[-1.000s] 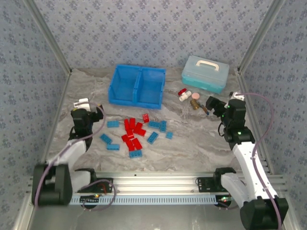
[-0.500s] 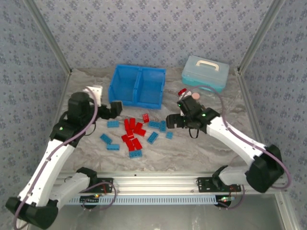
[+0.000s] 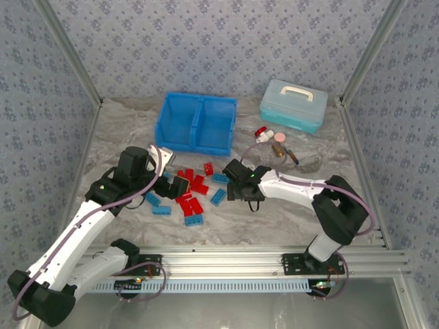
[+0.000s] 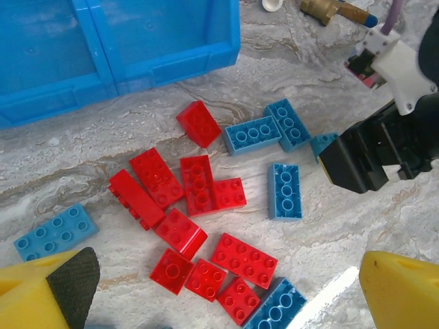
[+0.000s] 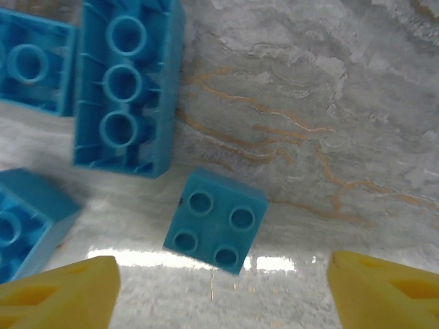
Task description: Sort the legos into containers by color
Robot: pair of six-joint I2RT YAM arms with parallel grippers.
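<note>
Blue lego (image 5: 216, 221) seemingly beneath right gripper (image 5: 219, 291)

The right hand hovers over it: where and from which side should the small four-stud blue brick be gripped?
Take the four-stud blue brick by two opposite side walls, from straight above. It lies flat, studs up, clear of the other blue bricks, with the right hand open over it; it sits slightly skewed, so a small wrist turn may help.
</note>
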